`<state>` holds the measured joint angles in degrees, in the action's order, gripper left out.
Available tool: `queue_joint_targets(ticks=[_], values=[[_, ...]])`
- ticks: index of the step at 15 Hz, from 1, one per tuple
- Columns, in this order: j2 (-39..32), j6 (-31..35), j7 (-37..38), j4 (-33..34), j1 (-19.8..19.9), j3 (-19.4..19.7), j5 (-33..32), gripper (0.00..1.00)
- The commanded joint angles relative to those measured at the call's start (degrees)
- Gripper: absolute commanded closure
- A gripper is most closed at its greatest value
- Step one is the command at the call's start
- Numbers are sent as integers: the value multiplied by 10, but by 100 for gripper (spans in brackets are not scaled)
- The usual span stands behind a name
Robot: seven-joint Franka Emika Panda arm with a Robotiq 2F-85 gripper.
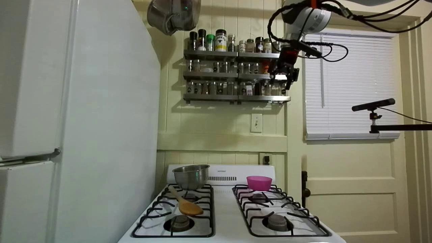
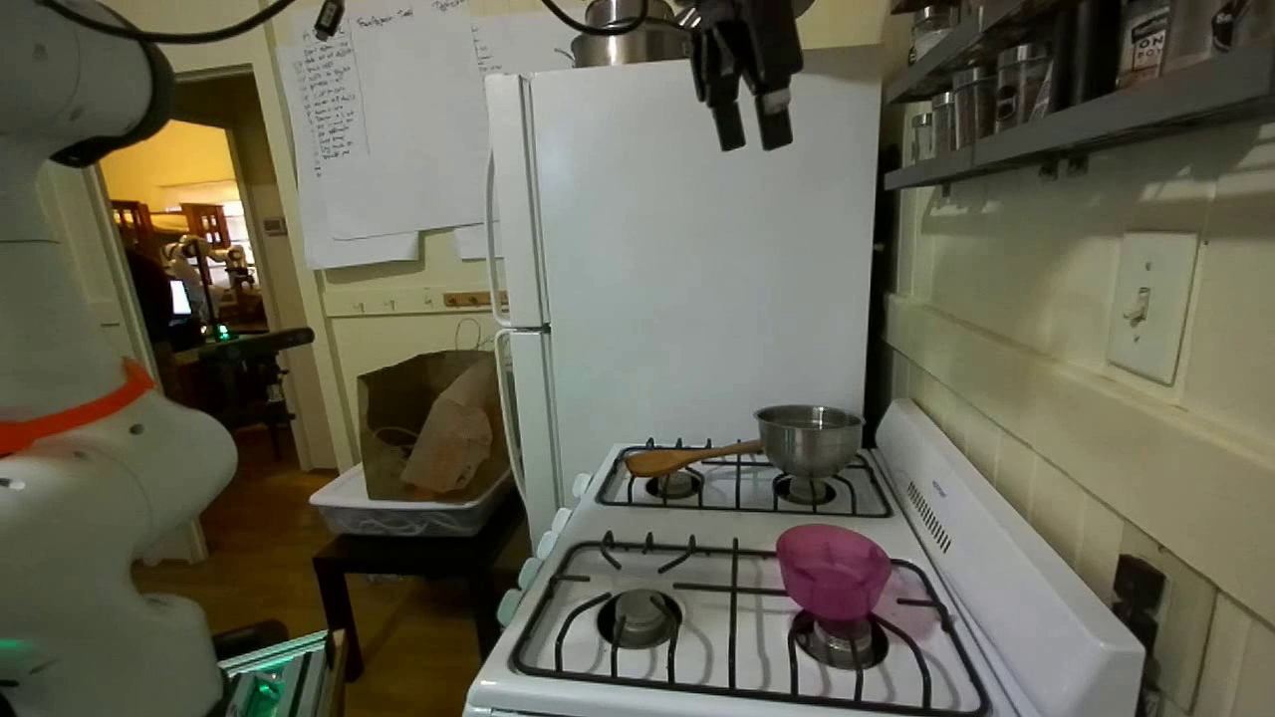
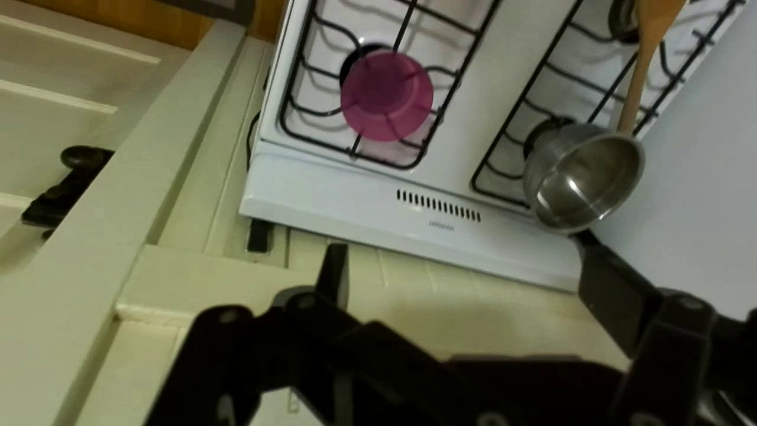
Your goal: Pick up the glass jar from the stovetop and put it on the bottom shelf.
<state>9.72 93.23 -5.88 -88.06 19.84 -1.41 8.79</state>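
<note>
Fingers (image 3: 612, 290) wide, nothing between. Stovetop (image 1: 224, 216) well below them: pink bowl (image 1: 259, 183), metal pot (image 1: 193, 179), wooden spoon (image 1: 188, 207), no glass jar seen. Bottom shelf (image 1: 211, 98), behind the fingers in an exterior view, holds small jars (image 1: 213, 88); it's probably among those, can't tell which. Placing likely done; maybe backing the fingers off remains.

At nine o'clock in an exterior view, your arm (image 2: 60, 309) is rounded and white, wrapped in an orange-red band (image 2: 85, 412), with a black ring (image 2: 156, 95) at ten. At one o'clock in an exterior view, your looping cables (image 1: 270, 25) are black, a pale tag (image 1: 346, 13) on one, near a dark red section (image 1: 289, 54). Your end effector (image 2: 753, 129) is black and angular, with a blurred round head (image 3: 226, 315) at eight o'clock in the wrist view.
</note>
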Motion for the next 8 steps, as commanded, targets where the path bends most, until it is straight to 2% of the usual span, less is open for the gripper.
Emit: queue_joint_targets(ticks=[1,3,8], values=[[4,-13,-3,-10,-64,43,-9,0],[11,-17,-9,-30,-85,45,-10,0],[13,-18,-19,-34,-88,51,-10,0]])
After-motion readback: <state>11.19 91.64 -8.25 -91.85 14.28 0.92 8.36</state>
